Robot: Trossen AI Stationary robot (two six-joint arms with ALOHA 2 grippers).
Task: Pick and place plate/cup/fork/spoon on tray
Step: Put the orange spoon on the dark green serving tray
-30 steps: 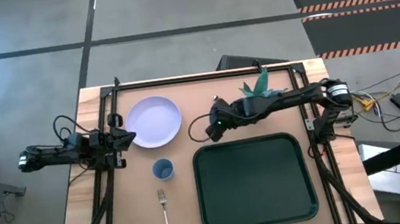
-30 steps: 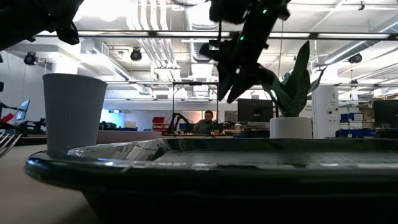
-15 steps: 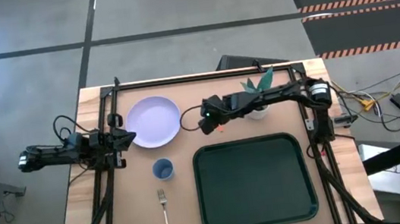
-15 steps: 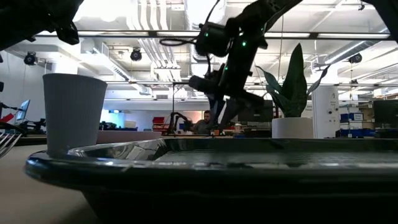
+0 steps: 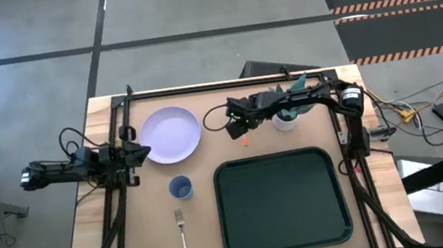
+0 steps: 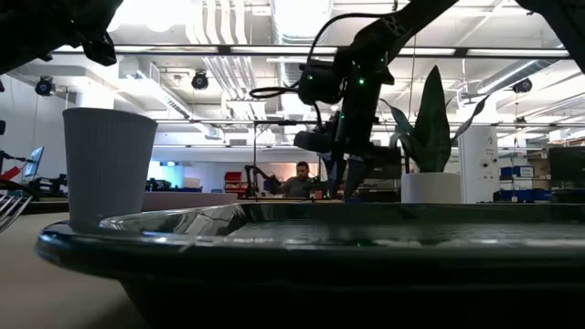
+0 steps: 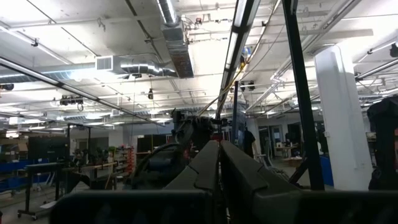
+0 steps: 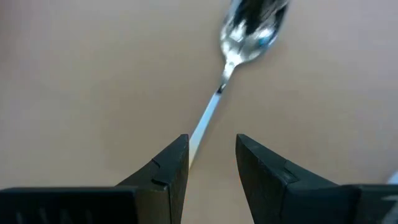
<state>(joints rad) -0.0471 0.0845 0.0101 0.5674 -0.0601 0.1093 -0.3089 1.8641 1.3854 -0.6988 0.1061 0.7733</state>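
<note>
- High view: the right pincer [image 5: 236,127] has swung over the last second from above the tray's far edge toward the far side of the table, and now hangs over the spoon [image 5: 244,139], whose orange-red handle shows just on the near side of it. The plate [image 5: 170,134] lies just to its left, the cup [image 5: 180,187] and fork [image 5: 182,234] well off toward the near-left, and the tray [image 5: 283,202], holding nothing, on its near side. The white pot with a plant [image 5: 287,116] sits beside the arm. I judge this the approach to the spoon; nothing is on the tray yet. The left pincer [image 5: 142,151] waits at the plate's left rim.
- Low view: it adds height, which the overhead picture lacks: the right pincer [image 6: 352,174] has dropped from well above to close over the table behind the tray rim [image 6: 274,233]. The spoon itself is hidden here.
- Left wrist view: the left pincer [image 7: 219,163] is tipped up at the room's ceiling, its fingers pressed together and gripping nothing.
- Right wrist view: only here does the grip show. The right pincer [image 8: 211,155] is parted by a narrow gap, with the spoon's [image 8: 239,46] slim shank running into that gap and the bowl lying ahead. The fingers [image 8: 168,163] have not closed on it.
</note>
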